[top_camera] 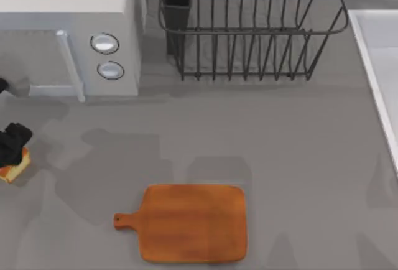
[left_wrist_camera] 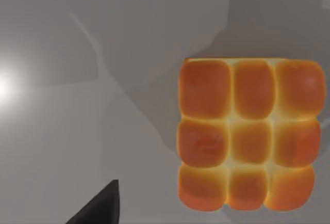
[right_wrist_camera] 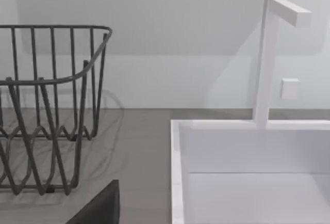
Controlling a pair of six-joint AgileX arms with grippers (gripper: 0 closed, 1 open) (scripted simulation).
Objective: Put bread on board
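Note:
The bread [top_camera: 16, 169] is a small golden-orange block lying on the grey counter at the far left edge of the top view. In the left wrist view the bread [left_wrist_camera: 247, 133] shows from above as a square of joined rolls. My left gripper [top_camera: 13, 140] hovers over it, partly covering it, open and holding nothing; one dark finger [left_wrist_camera: 100, 207] shows off to the side of the bread. The board [top_camera: 194, 223], orange-brown with a short handle pointing left, lies at the front middle with nothing on it. One finger [right_wrist_camera: 100, 207] of my open right gripper shows in the right wrist view.
A grey microwave [top_camera: 68, 33] stands at the back left. A dark wire dish rack [top_camera: 249, 27] sits at the back centre. A white sink [top_camera: 376, 65] with a faucet [right_wrist_camera: 268, 59] runs along the right side.

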